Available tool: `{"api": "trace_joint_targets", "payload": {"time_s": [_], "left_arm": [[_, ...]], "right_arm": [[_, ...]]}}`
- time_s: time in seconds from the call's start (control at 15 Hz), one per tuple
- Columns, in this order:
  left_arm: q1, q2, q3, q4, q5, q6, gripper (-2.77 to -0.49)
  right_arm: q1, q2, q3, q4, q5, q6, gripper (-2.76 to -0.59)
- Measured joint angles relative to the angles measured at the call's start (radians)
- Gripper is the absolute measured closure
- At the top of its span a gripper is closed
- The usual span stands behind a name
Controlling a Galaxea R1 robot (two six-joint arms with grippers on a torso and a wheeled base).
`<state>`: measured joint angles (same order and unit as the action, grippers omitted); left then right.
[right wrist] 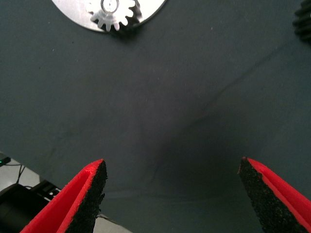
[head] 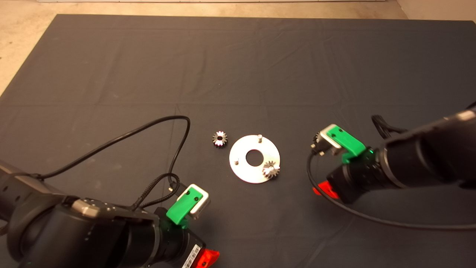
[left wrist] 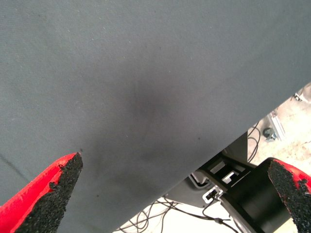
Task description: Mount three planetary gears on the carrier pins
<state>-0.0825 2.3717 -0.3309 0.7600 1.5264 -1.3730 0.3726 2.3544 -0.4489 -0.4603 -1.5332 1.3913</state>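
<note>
The left gripper (head: 208,257), open at the frame's bottom, sits nearer the loose gear (head: 219,139) up-right of it than the open right gripper (head: 323,190) across the disc (head: 245,173).

Dark mat (head: 260,67) creased, covering table; pale floor (head: 22,44) beyond its edge.

Both arms are thick black cylinders with rounded joint housings. Each wrist carries a bright green bracket with dark screw heads, clamped around a small silver-white camera block. Black cables loop out from the left arm (head: 93,230), one smooth and one braided, and another black cable trails beneath the right arm (head: 409,163). A white barcode label sits near the left wrist. The fingers (right wrist: 73,204) are red wedges faced with rough, crumbly black pads.
</note>
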Motion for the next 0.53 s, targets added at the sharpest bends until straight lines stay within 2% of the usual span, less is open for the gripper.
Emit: {"api": "trace_joint_targets", "payload": {"time_s": [0.13,0.33,0.53], "left_arm": [[-0.032,-0.001,0.000,0.001,0.000,0.057,-2.77],[-0.059,-0.004,-0.002,0.000,0.000,0.117,-2.77],[-0.095,-0.006,-0.056,-0.001,0.000,0.175,-2.77]], "right_arm": [[0.006,-0.016,0.009,0.004,-0.001,0.023,-2.02],[0.008,-0.033,0.037,0.009,0.000,0.054,-2.02],[0.007,-0.036,0.048,0.013,0.000,0.077,-2.02]]}}
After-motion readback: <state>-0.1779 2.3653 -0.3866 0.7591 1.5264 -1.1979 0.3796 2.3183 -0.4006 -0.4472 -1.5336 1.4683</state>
